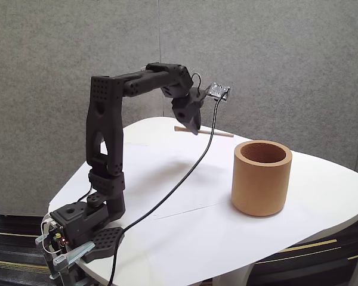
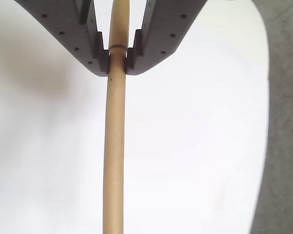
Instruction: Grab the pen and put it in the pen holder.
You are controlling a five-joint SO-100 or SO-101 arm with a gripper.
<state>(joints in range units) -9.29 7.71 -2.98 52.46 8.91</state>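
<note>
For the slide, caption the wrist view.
Gripper shut on the light-brown pen, held above the white table.

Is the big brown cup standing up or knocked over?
Standing up: the thick tan cork-like cylindrical cup sits on its base on the white table, its opening facing upward.

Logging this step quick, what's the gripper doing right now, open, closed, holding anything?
Gripper: closed on the pen, fingertips clamped on both sides of it, above the white table.

Bright, even light from above — soft shadows on the white table [image 1: 185, 232], which nearly overexposes in the wrist view.
</note>
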